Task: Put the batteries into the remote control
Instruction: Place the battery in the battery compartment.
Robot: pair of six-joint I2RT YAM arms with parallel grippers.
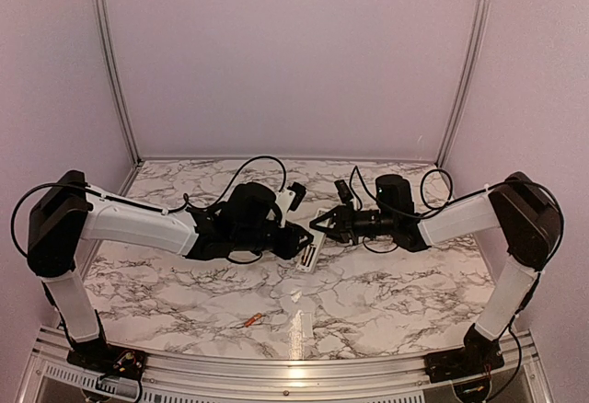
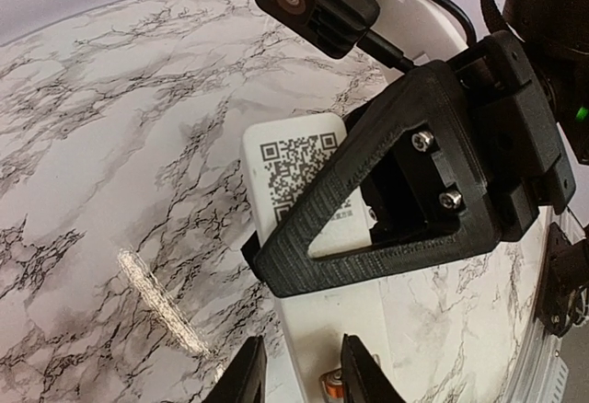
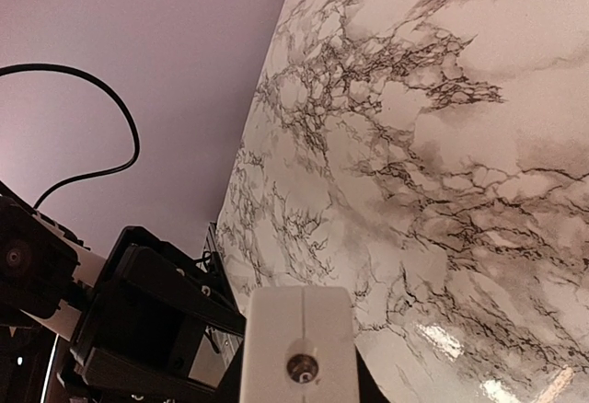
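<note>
The white remote control (image 1: 310, 252) hangs tilted above the middle of the table, its back with a QR label (image 2: 302, 175) facing up. My right gripper (image 1: 324, 225) is shut on its upper part; one black finger (image 2: 368, 224) crosses it. The remote's end with a small lens fills the bottom of the right wrist view (image 3: 296, 348). My left gripper (image 1: 296, 240) is open, its fingertips (image 2: 247, 377) standing on either side of the remote's lower part. One orange battery (image 2: 333, 386) lies at the remote, next to the right fingertip. Another battery (image 1: 250, 320) lies on the table near the front.
The marble table (image 1: 396, 293) has aluminium rails along the front edge (image 1: 276, 366) and purple walls behind and at the sides. A light reflection shows on the table below the remote. The right arm's camera (image 2: 313, 3) hangs close above the remote.
</note>
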